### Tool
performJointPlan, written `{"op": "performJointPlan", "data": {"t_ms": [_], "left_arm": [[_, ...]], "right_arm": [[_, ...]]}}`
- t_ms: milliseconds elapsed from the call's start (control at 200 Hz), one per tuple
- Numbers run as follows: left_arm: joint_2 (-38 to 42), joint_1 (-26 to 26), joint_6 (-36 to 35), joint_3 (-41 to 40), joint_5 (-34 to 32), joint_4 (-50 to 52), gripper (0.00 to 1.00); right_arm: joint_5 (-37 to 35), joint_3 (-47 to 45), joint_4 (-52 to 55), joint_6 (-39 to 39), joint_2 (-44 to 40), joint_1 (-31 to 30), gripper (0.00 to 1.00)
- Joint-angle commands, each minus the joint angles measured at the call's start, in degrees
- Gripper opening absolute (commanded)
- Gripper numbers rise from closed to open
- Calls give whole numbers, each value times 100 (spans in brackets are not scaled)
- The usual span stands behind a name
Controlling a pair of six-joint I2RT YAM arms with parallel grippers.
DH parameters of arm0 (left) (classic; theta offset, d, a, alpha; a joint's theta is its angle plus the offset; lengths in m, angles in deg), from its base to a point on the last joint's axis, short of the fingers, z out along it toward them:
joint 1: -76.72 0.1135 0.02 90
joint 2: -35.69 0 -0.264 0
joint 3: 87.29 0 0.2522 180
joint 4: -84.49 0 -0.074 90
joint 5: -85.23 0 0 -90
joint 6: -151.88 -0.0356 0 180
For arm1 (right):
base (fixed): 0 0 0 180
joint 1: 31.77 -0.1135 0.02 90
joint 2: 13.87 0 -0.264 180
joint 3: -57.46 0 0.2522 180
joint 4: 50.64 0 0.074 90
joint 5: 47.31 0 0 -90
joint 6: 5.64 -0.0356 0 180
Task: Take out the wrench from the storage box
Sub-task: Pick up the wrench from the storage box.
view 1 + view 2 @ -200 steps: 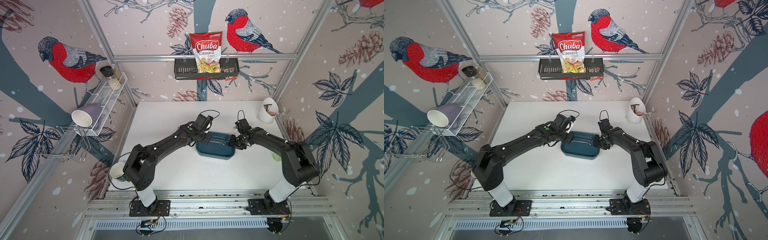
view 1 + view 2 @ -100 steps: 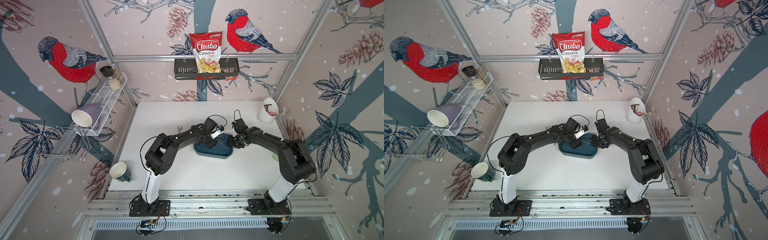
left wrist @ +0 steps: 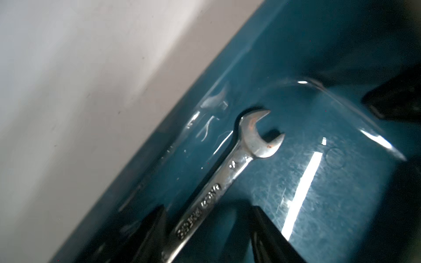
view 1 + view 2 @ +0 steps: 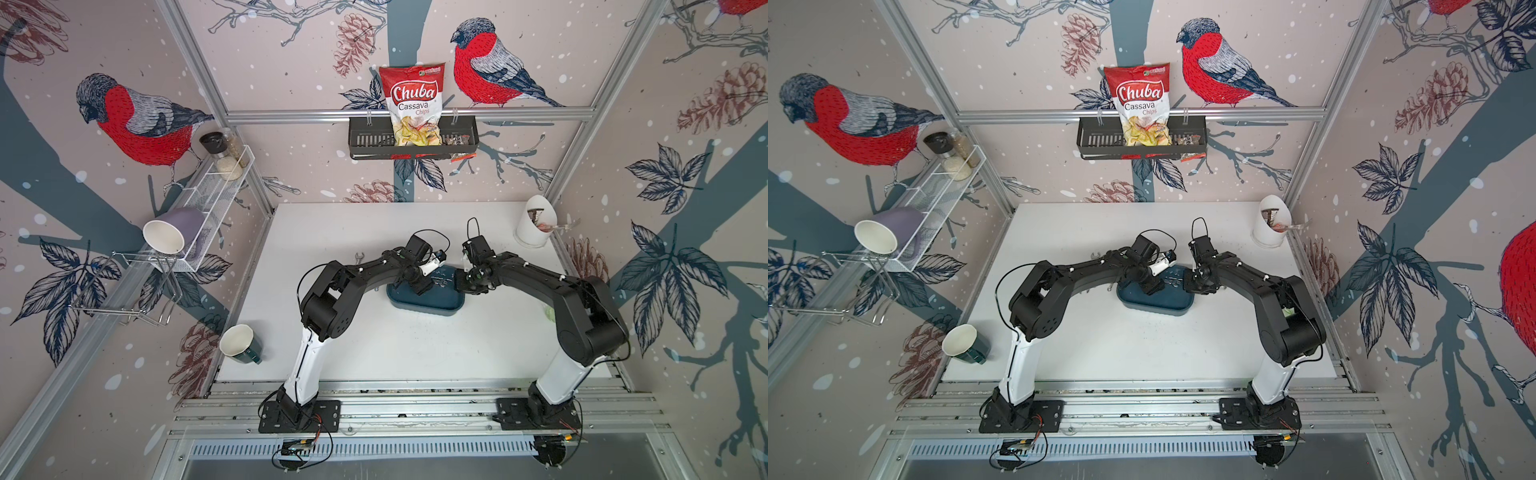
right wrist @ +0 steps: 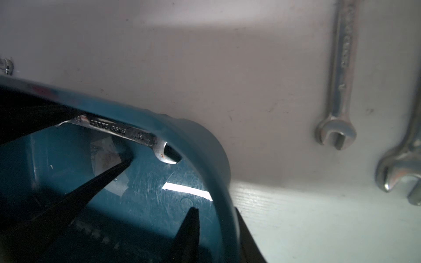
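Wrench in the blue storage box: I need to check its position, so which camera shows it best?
The left wrist view: the wrench lies on the storage box floor. The right wrist view shows part of it against the wall; in both top views the arms hide it.

Wrench (image 3: 230, 173) handle end hidden between tool fingers (image 3: 145, 236).

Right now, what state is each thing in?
wrench: inside the storage box, not gripped
storage box: upright on the table
left gripper: fingers open, straddling the wrench
right gripper: fingers closed on the storage box's rim, one tip inside and one outside
two other wrenches: flat on the table
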Motion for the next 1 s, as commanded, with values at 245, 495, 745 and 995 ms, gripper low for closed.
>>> {"op": "performJointPlan", "data": {"t_ms": [245, 495, 745, 995], "left_arm": [[636, -93, 268, -612, 400, 240, 57], [853, -253, 412, -646, 241, 657, 54], [580, -175, 133, -69, -467, 732, 62], [72, 19, -126, 399, -89, 822, 60]], "right_arm": [[49, 100, -244, -27, 150, 69, 27], [71, 199, -305, -18, 267, 92, 27], [122, 173, -342, 0, 246, 69, 27], [107, 130, -325, 48, 189, 58, 27]]}}
